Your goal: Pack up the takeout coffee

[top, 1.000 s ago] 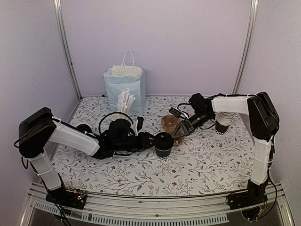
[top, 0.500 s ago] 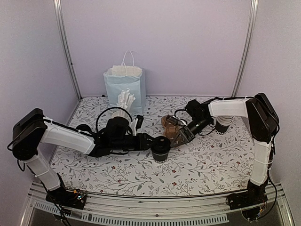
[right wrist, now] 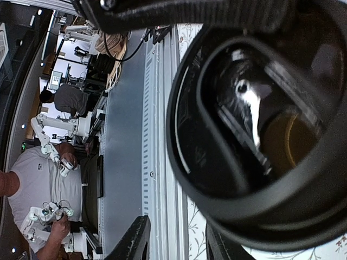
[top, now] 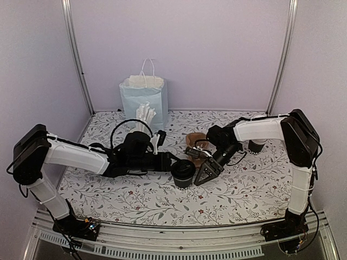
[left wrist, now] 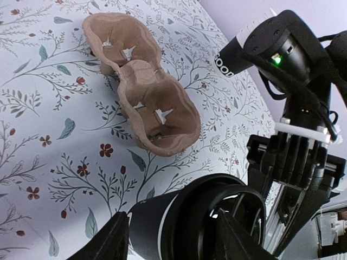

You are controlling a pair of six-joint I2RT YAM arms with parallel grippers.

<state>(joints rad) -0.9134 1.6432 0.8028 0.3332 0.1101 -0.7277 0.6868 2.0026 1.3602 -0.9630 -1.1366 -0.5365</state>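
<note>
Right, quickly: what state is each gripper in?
Left gripper: jaws either side of the black cup; grip cannot be told.
Right gripper: open, holding nothing.

Pale lilac walls point(top: 217, 49) enclose the floral-patterned table point(top: 162, 203) on three sides; metal posts point(top: 76, 54) stand at its rear corners.

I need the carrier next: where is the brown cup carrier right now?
Top view: the cup carrier lies right of table centre, just behind the lidded black cup and the right gripper.
</note>
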